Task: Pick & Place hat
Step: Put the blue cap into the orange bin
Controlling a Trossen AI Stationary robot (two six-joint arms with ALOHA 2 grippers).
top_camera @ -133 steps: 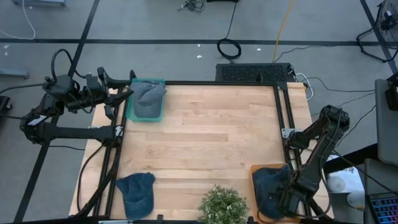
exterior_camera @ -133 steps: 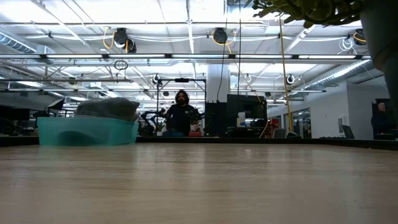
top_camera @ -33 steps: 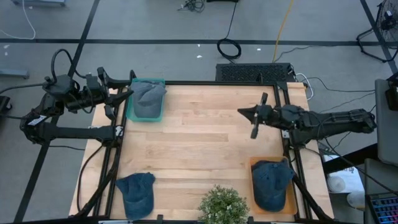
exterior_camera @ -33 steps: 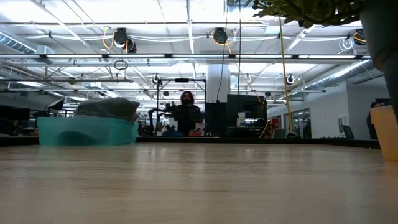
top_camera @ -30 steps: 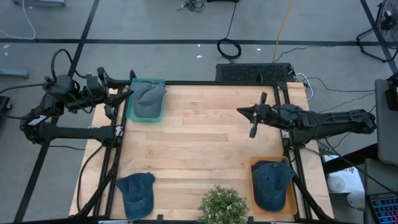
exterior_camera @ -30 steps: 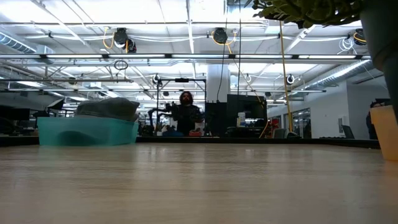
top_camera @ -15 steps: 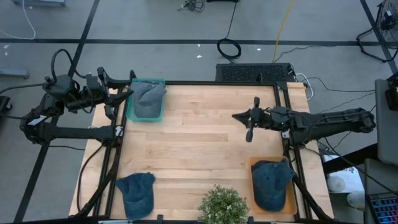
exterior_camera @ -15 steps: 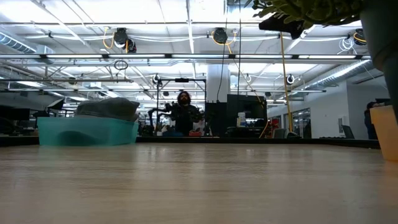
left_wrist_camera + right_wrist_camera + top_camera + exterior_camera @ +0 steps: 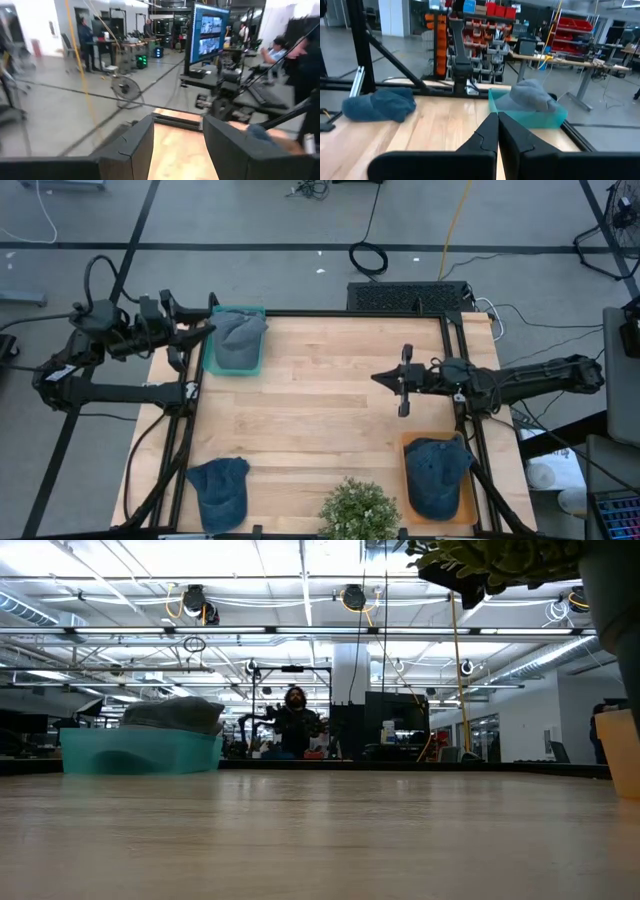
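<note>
A grey hat [image 9: 238, 337] lies in a teal bin [image 9: 212, 362] at the table's far left corner; the low view shows the hat [image 9: 172, 713] heaped above the bin's rim [image 9: 140, 750]. A blue hat [image 9: 220, 488] lies flat on the table at the near left. Another blue hat [image 9: 436, 472] sits in an orange bin [image 9: 408, 452] at the near right. My right gripper [image 9: 378, 378] [image 9: 497, 121] is shut, empty, above the table's right half and pointing left. My left gripper [image 9: 197, 332] [image 9: 177, 145] is open beside the teal bin's left side.
A potted plant [image 9: 358, 512] stands at the near edge between the blue hat and the orange bin; its pot [image 9: 612, 590] fills the low view's right. A black frame runs along the table's sides. A person [image 9: 292, 725] stands far behind the table. Bare wood [image 9: 320, 400] spans the middle.
My right gripper has moved toward the table's left edge and well toward the far edge, still shut and empty. The orange bin and its hat have shifted slightly toward the far edge; the other hats and the teal bin have stayed where they were.
</note>
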